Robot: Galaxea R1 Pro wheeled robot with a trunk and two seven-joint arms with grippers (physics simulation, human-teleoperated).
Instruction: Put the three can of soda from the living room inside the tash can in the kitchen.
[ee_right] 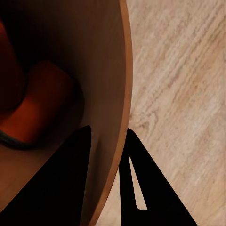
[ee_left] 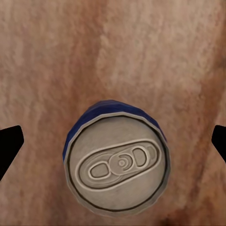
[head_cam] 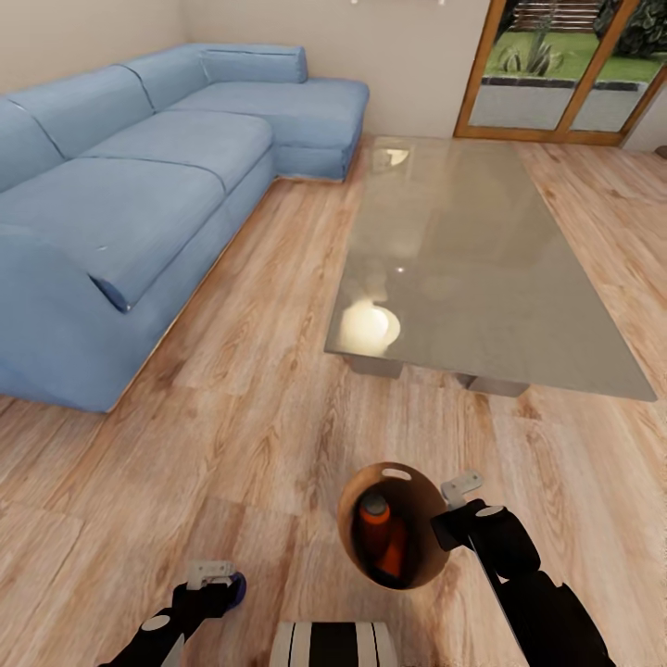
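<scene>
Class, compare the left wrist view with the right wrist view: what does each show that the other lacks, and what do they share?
Left wrist view: the dark blue soda can seen end-on, its silvery pull-tab top facing the camera, between the left claw's spread fingertips.

Right wrist view: the right claw pinching the trash can's rim, one finger inside the copper-brown wall and one outside, with two orange cans lying inside.

Both: dark claw fingers and the light wood plank floor beneath.

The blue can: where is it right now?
The blue can stands upright on the wood floor under the left gripper, left of the bin.
</scene>
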